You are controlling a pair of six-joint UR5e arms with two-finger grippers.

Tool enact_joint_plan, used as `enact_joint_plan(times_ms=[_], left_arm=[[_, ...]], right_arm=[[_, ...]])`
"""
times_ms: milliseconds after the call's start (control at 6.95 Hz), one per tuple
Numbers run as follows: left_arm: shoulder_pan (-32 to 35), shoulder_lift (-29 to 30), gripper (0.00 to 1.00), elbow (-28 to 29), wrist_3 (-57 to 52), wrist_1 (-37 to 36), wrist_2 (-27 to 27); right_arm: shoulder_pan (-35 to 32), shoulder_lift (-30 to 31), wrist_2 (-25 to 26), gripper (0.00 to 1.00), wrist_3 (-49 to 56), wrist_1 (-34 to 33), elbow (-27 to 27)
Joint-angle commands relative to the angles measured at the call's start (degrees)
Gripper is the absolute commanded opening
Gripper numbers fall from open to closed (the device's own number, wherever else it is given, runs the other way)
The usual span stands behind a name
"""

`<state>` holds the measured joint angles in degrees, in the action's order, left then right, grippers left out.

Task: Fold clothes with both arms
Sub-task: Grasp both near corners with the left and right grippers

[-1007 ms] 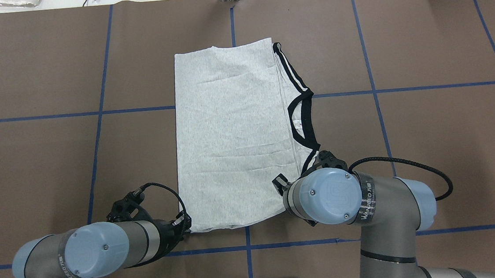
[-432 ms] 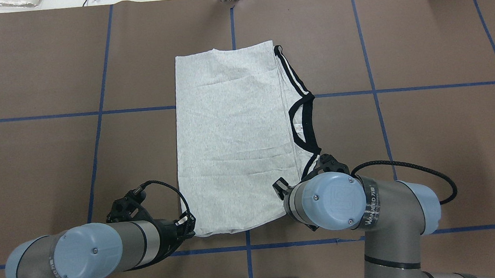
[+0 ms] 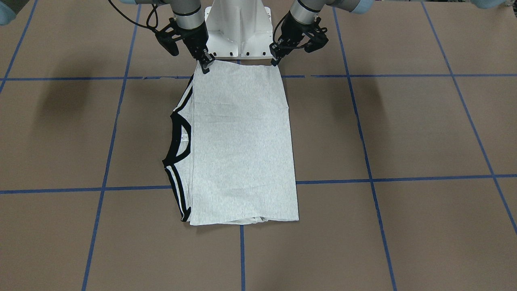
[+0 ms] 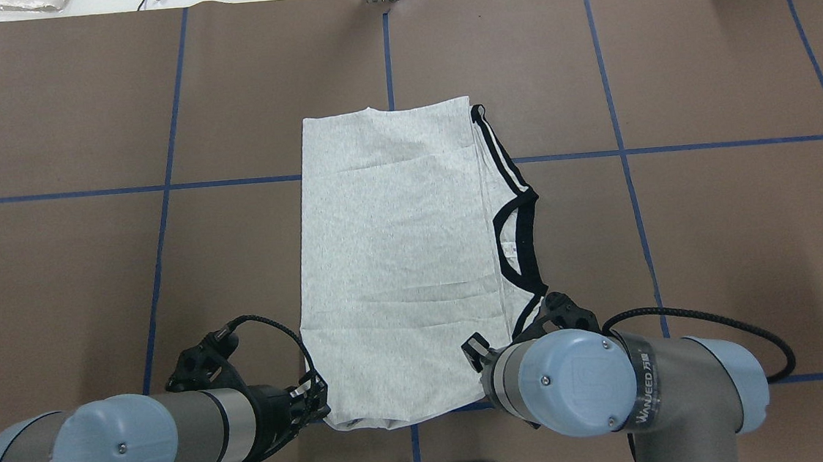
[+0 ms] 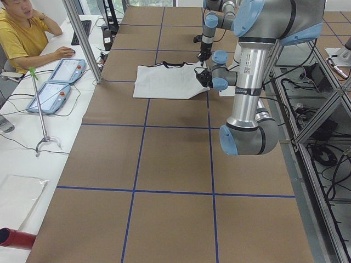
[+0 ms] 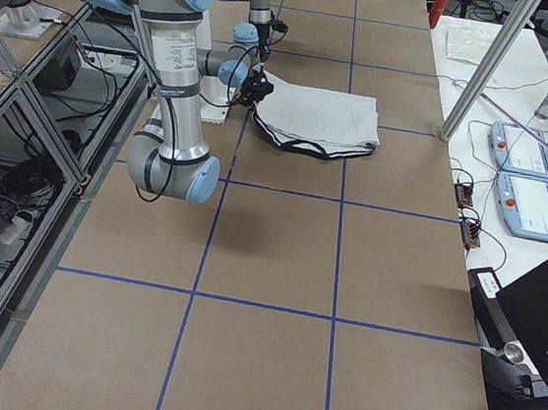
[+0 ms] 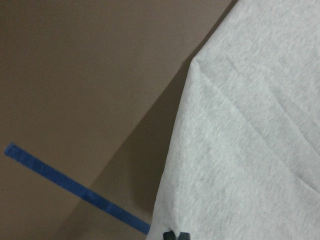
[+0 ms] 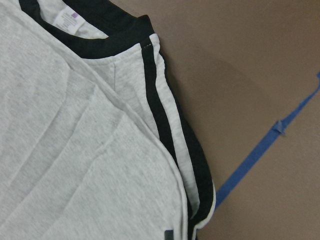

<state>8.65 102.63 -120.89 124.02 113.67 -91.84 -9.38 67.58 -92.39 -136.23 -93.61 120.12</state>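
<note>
Brown paper covers the table (image 4: 713, 236), and blue tape lines (image 4: 166, 188) mark it into large squares. Two silver-grey arms reach over its near edge, the left arm (image 4: 142, 443) and the right arm (image 4: 659, 395), both bent low, with their wrists close to the paper.

Between them lies the T-shirt (image 4: 399, 261), light heather grey, folded lengthwise into a long rectangle with a plain grey panel on top. It sits at the middle of the table with its long side running away from the robot. Its near edge reaches the tape line just in front of the white pedestal (image 3: 238, 28).

The left gripper (image 3: 276, 60) is clamped on the near corner of the shirt on the robot's left. In the left wrist view that edge stands a little off the paper, with a dark shadow under it. The right gripper (image 3: 206, 66) is pinched on the other near corner, beside the shoulder. The cloth between the two corners is drawn fairly straight.

A black collar (image 3: 174, 135) curves out from under the folded panel on the robot's right side. Black-and-white stripes (image 4: 501, 152) run along the shoulder from the collar toward the far corner, and a second set runs toward the right gripper. A small white label (image 8: 67, 20) shows inside the neck.
</note>
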Motion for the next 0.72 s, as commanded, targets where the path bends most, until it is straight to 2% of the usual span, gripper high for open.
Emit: enact_joint_plan(times_ms=[0,144,288,432,576], left_arm=[[-0.4,-0.59,0.0,-5.81,0.61,-2.82,-0.61],[2.3,0.11,0.0,-6.8,-0.7,-4.67,-0.71],[6.68,3.33,0.0,-5.85,-5.93,-5.03,-0.71],[11.08,6.84,0.0,-3.58,-9.38,-6.78,-1.14],[14.34,10.19,0.0,1.4,-11.68,-7.84,-1.84]], right_arm=[[1.21,0.01,0.37,0.0,-1.58,-4.2,4.24],[-2.88,-0.6,0.11,0.0,-1.5,-4.21,4.6],[-7.1,-1.74,-0.41,0.0,-0.36,-4.21,4.25],[-11.32,-2.62,-1.11,0.0,2.69,-4.04,3.9],[-15.63,-3.06,-3.82,0.0,6.9,-3.69,2.59]])
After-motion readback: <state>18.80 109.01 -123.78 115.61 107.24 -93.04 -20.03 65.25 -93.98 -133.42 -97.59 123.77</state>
